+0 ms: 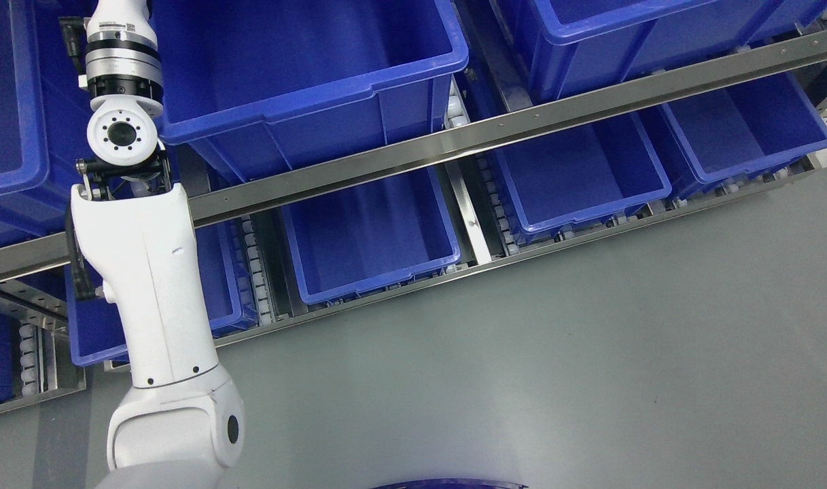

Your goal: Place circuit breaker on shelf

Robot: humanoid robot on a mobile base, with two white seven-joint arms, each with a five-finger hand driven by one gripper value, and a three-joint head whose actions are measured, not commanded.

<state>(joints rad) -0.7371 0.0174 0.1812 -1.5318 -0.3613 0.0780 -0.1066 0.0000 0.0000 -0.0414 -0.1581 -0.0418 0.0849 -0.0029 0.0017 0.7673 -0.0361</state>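
My left arm [148,292] rises from the lower left and reaches up past the top edge of the head view, between two upper blue bins. Its wrist joint [121,132] shows, but the hand is out of frame above. No circuit breaker is visible. The shelf [454,139] is a steel rack with roller lanes, tilted across the view, holding blue plastic bins on two levels. The large upper bin [304,61] next to the arm looks empty. The right arm is not in view.
Lower-level blue bins [372,231] [576,176] [746,122] sit in roller lanes and look empty. Another upper bin [5,102] is at the far left. Grey floor [556,367] fills the lower right. A blue rim [447,484] shows at the bottom edge.
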